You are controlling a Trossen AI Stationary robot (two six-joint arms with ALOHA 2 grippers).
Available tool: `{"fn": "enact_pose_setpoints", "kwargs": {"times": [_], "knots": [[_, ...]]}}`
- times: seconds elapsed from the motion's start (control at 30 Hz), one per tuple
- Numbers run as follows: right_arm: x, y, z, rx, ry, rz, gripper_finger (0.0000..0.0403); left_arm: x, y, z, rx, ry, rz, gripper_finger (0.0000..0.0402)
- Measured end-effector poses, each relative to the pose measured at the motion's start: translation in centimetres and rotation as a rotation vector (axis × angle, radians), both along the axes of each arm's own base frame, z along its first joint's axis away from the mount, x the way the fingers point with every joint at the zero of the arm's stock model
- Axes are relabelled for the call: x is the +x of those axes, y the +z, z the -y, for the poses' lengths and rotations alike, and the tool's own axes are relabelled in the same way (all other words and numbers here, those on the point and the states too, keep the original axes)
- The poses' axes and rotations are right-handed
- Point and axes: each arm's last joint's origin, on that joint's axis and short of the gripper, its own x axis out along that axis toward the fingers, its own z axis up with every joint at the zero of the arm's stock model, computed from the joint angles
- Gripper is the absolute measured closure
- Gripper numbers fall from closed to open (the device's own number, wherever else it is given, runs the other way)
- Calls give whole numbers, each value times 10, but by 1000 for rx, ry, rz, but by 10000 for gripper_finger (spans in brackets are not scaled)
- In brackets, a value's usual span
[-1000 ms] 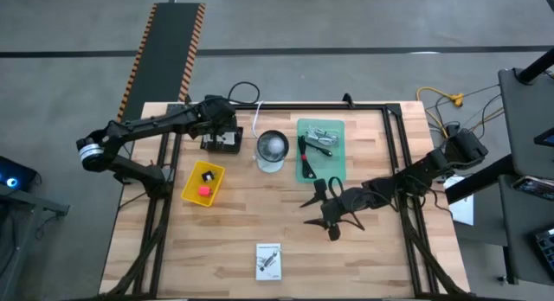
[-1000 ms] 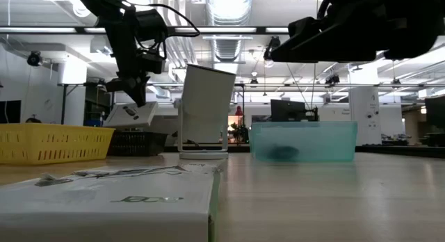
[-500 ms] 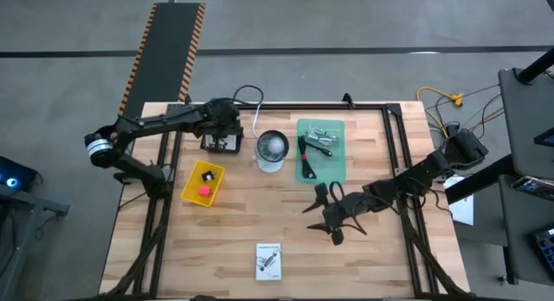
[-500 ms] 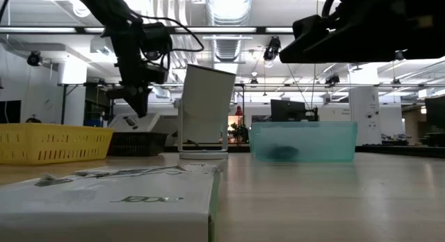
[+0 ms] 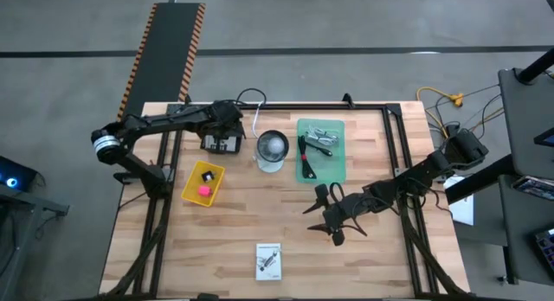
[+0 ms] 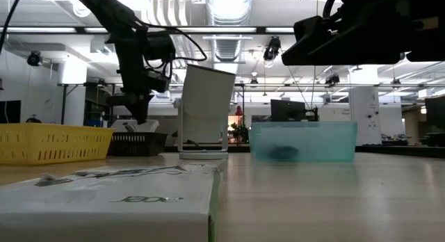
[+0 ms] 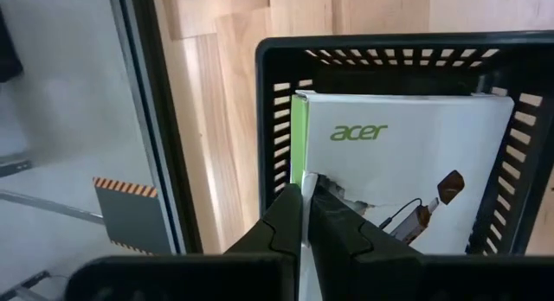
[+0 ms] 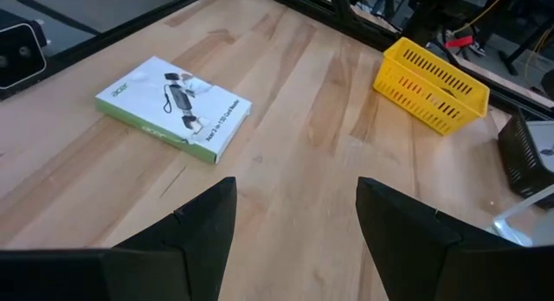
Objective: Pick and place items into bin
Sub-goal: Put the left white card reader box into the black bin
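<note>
White Acer-printed card box (image 7: 407,176) in black slotted bin (image 7: 268,119) | left pincer (image 7: 305,197) clamped on its edge | step: placing | next: release | right pincer (image 8: 294,219) wide, idle mid-worktop

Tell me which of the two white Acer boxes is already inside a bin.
The white box held by the shut left pincer inside the black basket. The other box lies loose on the wood near the table's front edge.

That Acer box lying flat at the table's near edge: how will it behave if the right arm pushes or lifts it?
The Acer box looks like stiff, thin cardboard, probably light. Lying flat on smooth wood, it would likely slide, not tip. Its low profile may make pinching awkward.
</note>
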Motion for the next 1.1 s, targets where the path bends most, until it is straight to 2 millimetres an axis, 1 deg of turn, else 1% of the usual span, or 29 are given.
{"fn": "enact_pose_setpoints", "kwargs": {"times": [0.37,1.1], "knots": [[0,0,0,0,0,0,179,0,1,1,-31,-16,28,401],[0,0,0,-6,2,0,179,2,-1,0,-32,-14,42,400]]}}
